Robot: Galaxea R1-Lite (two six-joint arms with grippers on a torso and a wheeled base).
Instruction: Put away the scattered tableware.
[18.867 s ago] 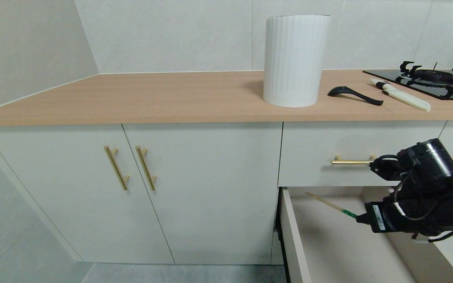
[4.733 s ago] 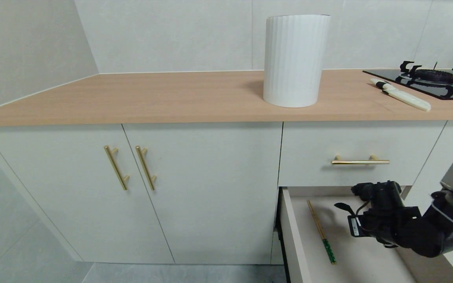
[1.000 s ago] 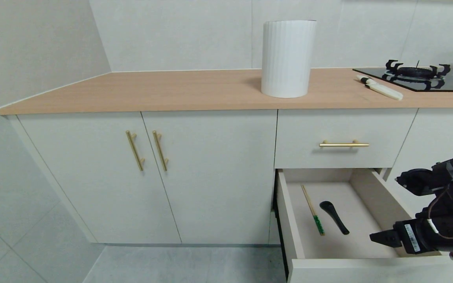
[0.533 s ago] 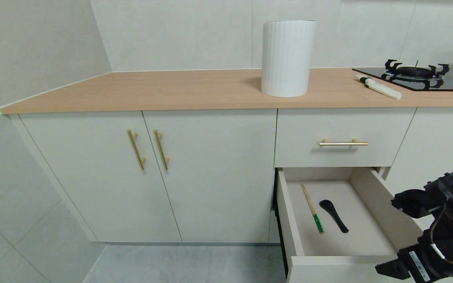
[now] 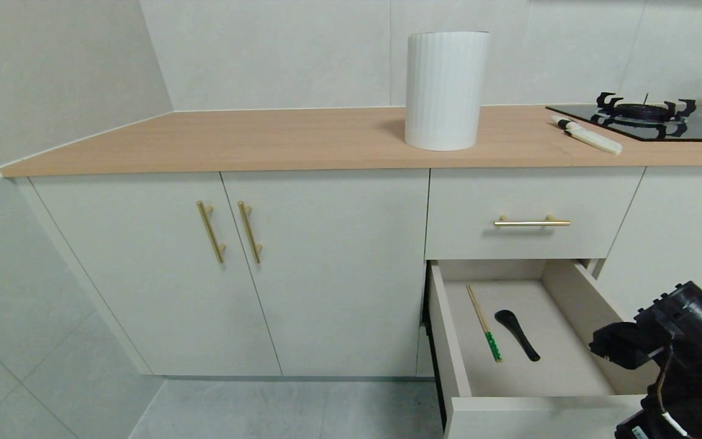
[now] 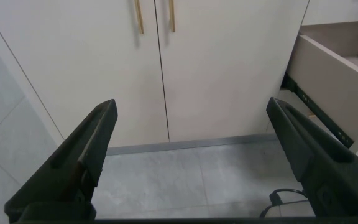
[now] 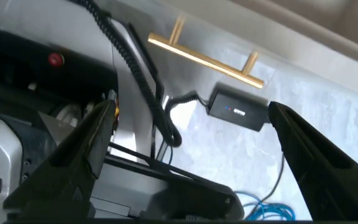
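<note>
We see our left tool (image 6: 191, 118) spread wide and empty, low before the cabinet doors (image 6: 104, 62). In the open drawer (image 5: 446, 329) the chopsticks (image 5: 485, 332) lie just beside the black spoon (image 5: 517, 334), not touching. On the bench (image 5: 265, 137) a pale knife (image 5: 587, 135) lies right of the ribbed canister (image 5: 445, 90). Our right tool (image 7: 191, 112) gapes wide, holding nothing.

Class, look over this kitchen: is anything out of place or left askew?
A knife lies loose on the countertop by the hob, while the chopsticks and black spoon sit in the open drawer.
</note>
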